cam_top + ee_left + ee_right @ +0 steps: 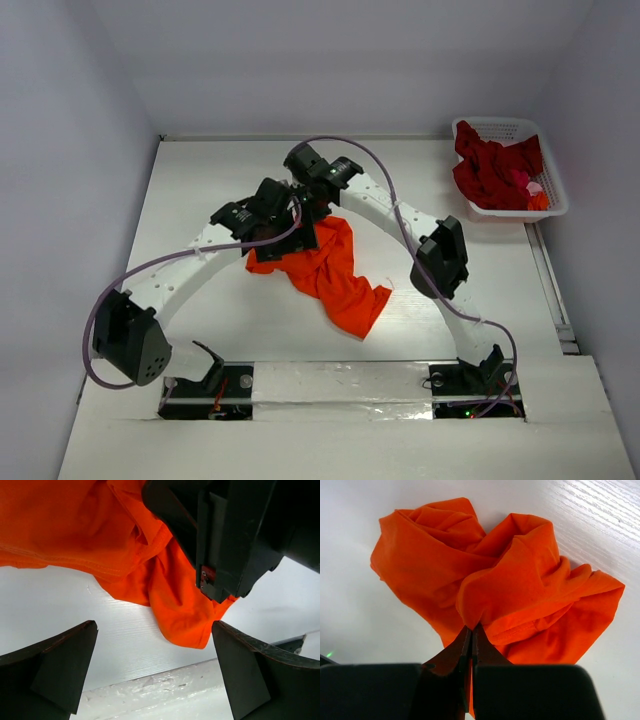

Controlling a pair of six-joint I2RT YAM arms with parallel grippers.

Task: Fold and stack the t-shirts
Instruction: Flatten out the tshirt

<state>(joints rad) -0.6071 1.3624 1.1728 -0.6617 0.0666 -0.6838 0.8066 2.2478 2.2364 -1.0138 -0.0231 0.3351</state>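
Right wrist view: your right gripper (471,632) is pinched tight on a fold of the orange t-shirt (495,575).
Your left gripper (154,630) stands wide apart just beside that shirt, holding nothing. The shirt is bunched at the middle of the table (200,200), trailing toward the near right. The dark red t-shirts (492,165) sit heaped in the white basket (553,205) at the far right corner.
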